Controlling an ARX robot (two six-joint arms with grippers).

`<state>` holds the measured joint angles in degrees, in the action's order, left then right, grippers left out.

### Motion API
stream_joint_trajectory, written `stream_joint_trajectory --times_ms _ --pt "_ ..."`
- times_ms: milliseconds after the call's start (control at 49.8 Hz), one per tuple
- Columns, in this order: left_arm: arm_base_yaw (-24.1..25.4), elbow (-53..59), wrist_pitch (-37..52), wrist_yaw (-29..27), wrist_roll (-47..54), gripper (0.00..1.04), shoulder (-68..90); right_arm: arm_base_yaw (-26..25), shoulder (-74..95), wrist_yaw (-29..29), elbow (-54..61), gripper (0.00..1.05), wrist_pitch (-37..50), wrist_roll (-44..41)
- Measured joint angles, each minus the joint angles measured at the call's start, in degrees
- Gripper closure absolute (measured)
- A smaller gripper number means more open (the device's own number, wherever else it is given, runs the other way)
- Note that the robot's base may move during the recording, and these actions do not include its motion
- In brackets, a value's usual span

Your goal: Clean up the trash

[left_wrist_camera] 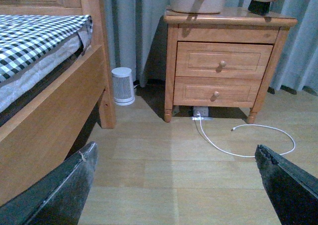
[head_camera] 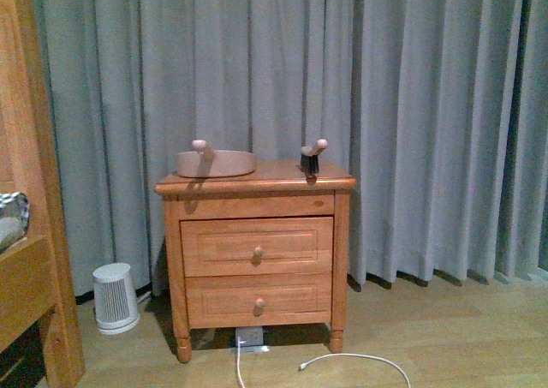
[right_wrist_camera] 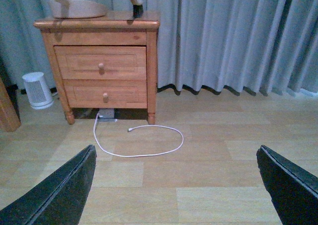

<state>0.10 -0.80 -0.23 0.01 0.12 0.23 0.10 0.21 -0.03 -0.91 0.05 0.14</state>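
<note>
My left gripper (left_wrist_camera: 175, 150) is spread wide. Its two dark fingers (left_wrist_camera: 62, 192) sit at the far edges of the left wrist view with only bare wooden floor (left_wrist_camera: 149, 175) between them. It holds nothing and touches nothing. My right gripper (right_wrist_camera: 175, 150) is spread just as wide, its fingers (right_wrist_camera: 293, 185) also far apart over the floor, and it too grips nothing.

I cannot find the trash in any of my three views, so I cannot tell where it lies or how it looks.

Ahead of me stands a wooden nightstand (head_camera: 257, 234) with two drawers, set against a long grey curtain (head_camera: 411, 105). On its top, toward my left, rests a beige dustpan (head_camera: 216, 163) with its handle angled upward. Toward my right on the same top stands a small brush (head_camera: 311, 158) with dark bristles and a pale handle, well apart from the dustpan.

On the floor just left of the nightstand is a small white ribbed heater (head_camera: 116, 297). Under the nightstand lies a white power strip (head_camera: 250, 337). A white cable (head_camera: 360, 358) runs out from it and curls in a loose loop across the floor.

At my far left a wooden bed frame (head_camera: 26, 234) rises. In the left wrist view, black-and-white checked bedding (left_wrist_camera: 35, 36) covers the mattress.
</note>
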Motion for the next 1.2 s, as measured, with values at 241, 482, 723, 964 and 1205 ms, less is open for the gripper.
stream_joint_trajectory --times_ms 241,482,723,964,1205 --pt "0.00 0.00 0.00 0.00 0.00 0.08 0.00 0.00 0.00 0.00 0.00 0.07 0.00 0.00" --pt "0.00 0.00 0.00 0.00 0.00 0.08 0.00 0.00 0.00 0.00 0.00 0.07 0.00 0.00" --pt "0.00 0.00 0.00 0.00 0.00 0.08 0.00 0.00 0.00 0.00 0.00 0.07 0.00 0.00" --pt "0.00 0.00 0.00 0.00 0.00 0.08 0.00 0.00 0.00 0.00 0.00 0.07 0.00 0.00" --pt "0.00 0.00 0.00 0.00 0.00 0.08 0.00 0.00 0.00 0.00 0.00 0.07 0.00 0.00"
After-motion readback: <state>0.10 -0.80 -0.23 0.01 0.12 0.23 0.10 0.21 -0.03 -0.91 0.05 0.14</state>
